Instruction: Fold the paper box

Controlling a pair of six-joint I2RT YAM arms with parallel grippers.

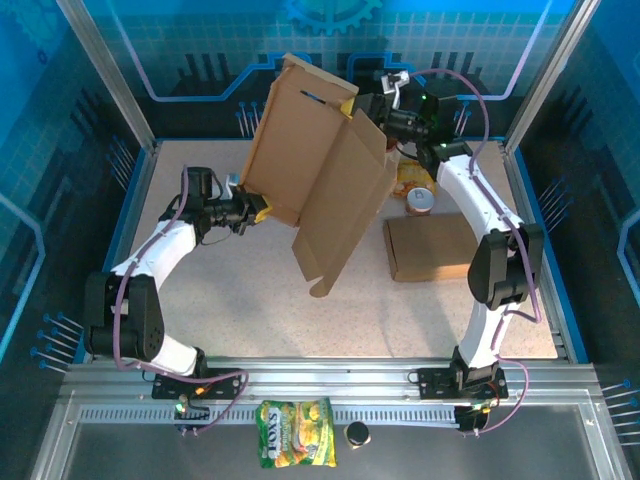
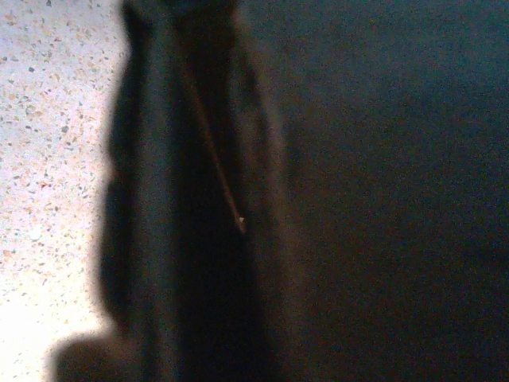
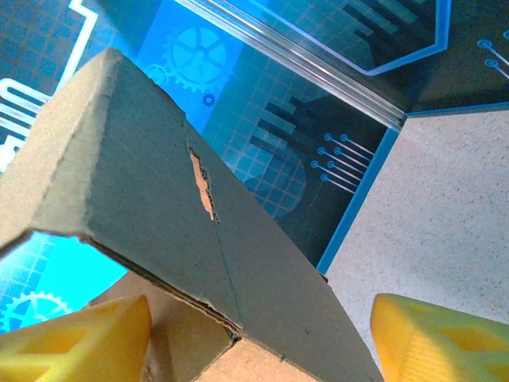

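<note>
A large brown paper box (image 1: 320,170), still unfolded with its flaps spread, is held tilted in the air above the middle of the table. My left gripper (image 1: 254,208) grips its lower left edge. In the left wrist view the cardboard (image 2: 358,199) is dark and very close, hiding the fingers. My right gripper (image 1: 362,106) is at the box's upper right corner. In the right wrist view its yellow fingers (image 3: 79,342) stand wide apart, with a corner of the box (image 3: 159,199) between them and not pinched. That gripper (image 3: 262,338) is open.
A second flat cardboard piece (image 1: 430,247) lies on the table at the right, beside my right arm. Behind it stand a can (image 1: 421,200) and a yellow packet (image 1: 410,178). A snack bag (image 1: 295,433) and a black cap (image 1: 357,433) lie on the near rail.
</note>
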